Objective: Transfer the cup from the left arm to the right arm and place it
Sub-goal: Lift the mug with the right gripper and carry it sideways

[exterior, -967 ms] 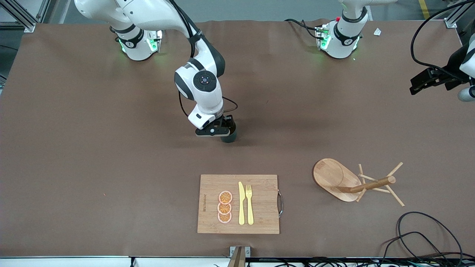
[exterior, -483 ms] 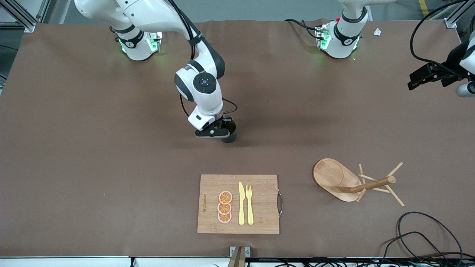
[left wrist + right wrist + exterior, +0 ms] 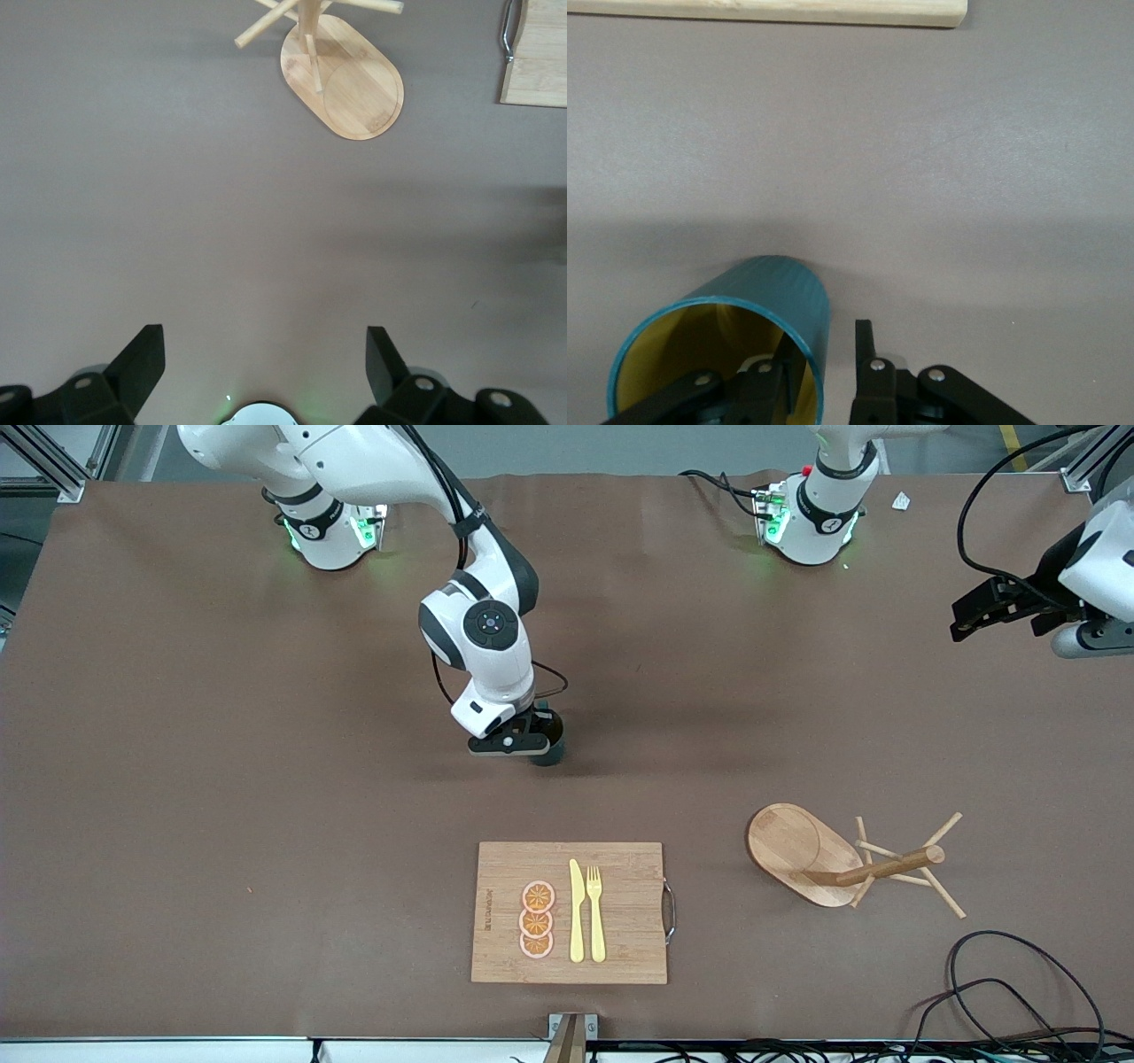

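The teal cup [image 3: 550, 752] with a yellow inside stands upright on the brown table near its middle. My right gripper [image 3: 530, 740] is down at the cup's rim. In the right wrist view the cup [image 3: 775, 292] has one finger inside it and the other finger [image 3: 865, 341] outside. A gap shows between that outer finger and the cup's wall, so the right gripper [image 3: 822, 343] is open around the rim. My left gripper [image 3: 970, 615] hangs in the air over the left arm's end of the table. Its fingers [image 3: 146, 354] stand wide apart and it [image 3: 266, 341] is empty.
A wooden cutting board [image 3: 620, 948] with three orange slices [image 3: 537, 919], a yellow knife and a fork lies nearer to the front camera than the cup. A wooden peg rack [image 3: 802, 850] stands upright toward the left arm's end; the left wrist view shows it too [image 3: 345, 80]. Black cables [image 3: 1001, 992] lie near that front corner.
My left gripper has moved a little toward the middle of the table and toward the robots' side. The right gripper and the cup have hardly moved.
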Available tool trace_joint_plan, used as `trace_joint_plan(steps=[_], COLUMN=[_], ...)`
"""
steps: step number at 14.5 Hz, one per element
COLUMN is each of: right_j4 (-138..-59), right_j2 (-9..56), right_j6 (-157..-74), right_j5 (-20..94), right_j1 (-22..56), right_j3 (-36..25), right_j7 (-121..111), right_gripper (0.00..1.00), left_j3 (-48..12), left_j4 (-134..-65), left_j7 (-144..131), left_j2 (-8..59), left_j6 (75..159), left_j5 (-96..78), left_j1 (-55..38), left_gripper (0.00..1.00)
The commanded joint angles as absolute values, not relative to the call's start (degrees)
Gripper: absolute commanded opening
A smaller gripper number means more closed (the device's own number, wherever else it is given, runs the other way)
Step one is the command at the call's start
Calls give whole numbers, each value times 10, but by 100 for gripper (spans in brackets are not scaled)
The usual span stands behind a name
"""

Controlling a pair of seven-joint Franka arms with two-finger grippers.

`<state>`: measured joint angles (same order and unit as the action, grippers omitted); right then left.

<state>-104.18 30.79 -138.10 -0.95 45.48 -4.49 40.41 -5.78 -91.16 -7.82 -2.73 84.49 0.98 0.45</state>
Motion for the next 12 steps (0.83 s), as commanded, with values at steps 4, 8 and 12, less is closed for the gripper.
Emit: trace_joint_plan(steps=[4,8,12], right_j4=[-1037,-1036,-1022], right_j2=[313,289,184], right_j6=[-1385,-1355,-1196], right_j5=[-12,-4,-4], right_j1=[461,445,406], right_j3=[-48,-47,-48], right_j7=[413,404,372], right_gripper=[3,0,0], left_j3=[-81,-78,-62], left_j4=[-927,-926,-921], left_j7=[-120,-119,-108], left_j2=[-38,-39,-35], left_j6=[855,856,856], left_j5=[28,27,21], left_j1=[1,2,1], left_gripper=[100,100,100])
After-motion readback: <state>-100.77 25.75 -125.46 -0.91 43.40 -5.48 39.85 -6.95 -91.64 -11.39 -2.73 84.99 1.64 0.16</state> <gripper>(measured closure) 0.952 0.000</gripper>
